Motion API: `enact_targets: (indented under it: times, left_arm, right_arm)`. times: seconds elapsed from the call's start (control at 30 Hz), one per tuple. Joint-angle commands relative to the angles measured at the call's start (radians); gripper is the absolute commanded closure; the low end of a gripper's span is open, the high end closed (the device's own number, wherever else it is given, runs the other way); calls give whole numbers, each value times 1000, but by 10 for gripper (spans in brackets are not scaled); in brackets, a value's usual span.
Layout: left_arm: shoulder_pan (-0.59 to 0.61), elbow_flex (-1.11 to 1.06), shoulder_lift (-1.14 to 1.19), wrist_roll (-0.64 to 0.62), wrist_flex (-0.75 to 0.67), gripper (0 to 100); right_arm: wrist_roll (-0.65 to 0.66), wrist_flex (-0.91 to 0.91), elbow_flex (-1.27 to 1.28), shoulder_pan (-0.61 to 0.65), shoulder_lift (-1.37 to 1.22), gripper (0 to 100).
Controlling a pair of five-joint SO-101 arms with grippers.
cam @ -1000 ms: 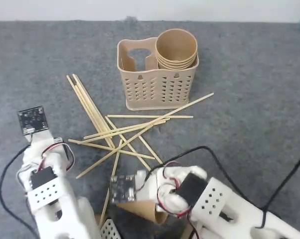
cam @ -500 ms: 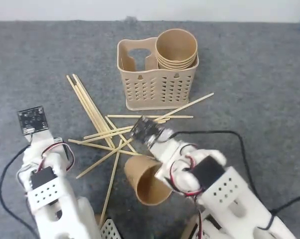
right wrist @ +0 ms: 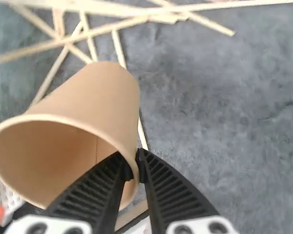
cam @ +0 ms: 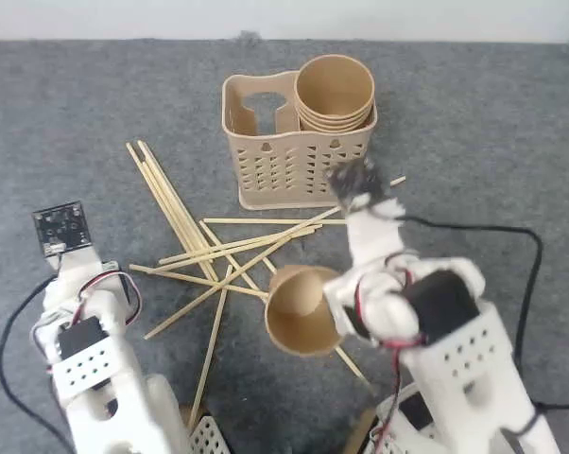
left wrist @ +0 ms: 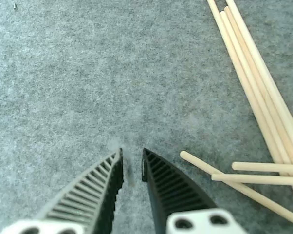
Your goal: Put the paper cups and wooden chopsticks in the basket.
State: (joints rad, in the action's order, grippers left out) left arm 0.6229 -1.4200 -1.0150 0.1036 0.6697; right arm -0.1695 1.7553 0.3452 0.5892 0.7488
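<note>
Brown paper cup is being held tilted, its mouth pointing up and toward the table's near edge, right beside the chopstick pile in the table's middle. Can't tell whether its base is touching the surface. The right gripper is clenching the cup's wall at the rim, one finger inside and one outside. In the high view the white arm is covering the cup's right side.

Loose pale wooden chopsticks are lying criss-crossed on the grey carpet-like table, left of the held cup and in front of the basket. A bundle of them is running diagonally toward the far left. One long stick is passing under the right arm, with its tip poking out just right of the basket. Another is sticking out from under the cup toward the near edge. In the right wrist view some sticks are being cut off by the frame.

Beige perforated plastic basket is standing upright near the middle of the table's far edge. A nested stack of brown paper cups is sitting in its right compartment, rising above the rim. The front wall is hiding the floor of the left compartment.

Left gripper is hovering over bare carpet near the near left corner, its ribbed fingers all but closed with a slim gap and gripping nothing, chopstick ends lying just beside it.
</note>
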Motion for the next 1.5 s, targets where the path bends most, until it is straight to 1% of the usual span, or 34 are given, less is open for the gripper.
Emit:
enact_targets:
  times: [0.0, 0.13, 0.3, 0.4, 0.57, 0.63, 0.83, 1.07, 1.23, 1.37, 1.47]
  left_arm:
    - [0, 39, 5, -15, -18, 934]
    - [0, 39, 5, -14, -18, 934]
    - [0, 38, 5, 17, -21, 934]
    - [0, 38, 5, 18, -21, 934]
    - [0, 38, 5, 23, -21, 934]
    - [0, 38, 5, 25, -21, 934]
    - [0, 38, 5, 25, -23, 934]
    - [0, 38, 5, 26, -23, 934]
    - [0, 38, 5, 26, -23, 934]
    - [-2, 38, 5, 26, -23, 934]
    - [-3, 38, 5, 26, -23, 934]
  right_arm:
    - [-34, 38, -153, -91, -145, 991]
    - [-75, 39, -281, -182, -306, 991]
    - [-89, 39, -523, -283, -418, 991]
    - [-158, 39, -692, -328, -458, 992]
    - [-216, 39, -971, -332, -495, 992]
    - [-238, 38, -1077, -311, -509, 992]
    - [-298, -12, -1346, -278, -647, 992]
    - [-295, -19, -1507, -289, -849, 992]
    - [-247, -28, -1587, -335, -940, 991]
    - [-244, -33, -1603, -397, -981, 991]
    - [-242, -18, -1600, -418, -1010, 991]
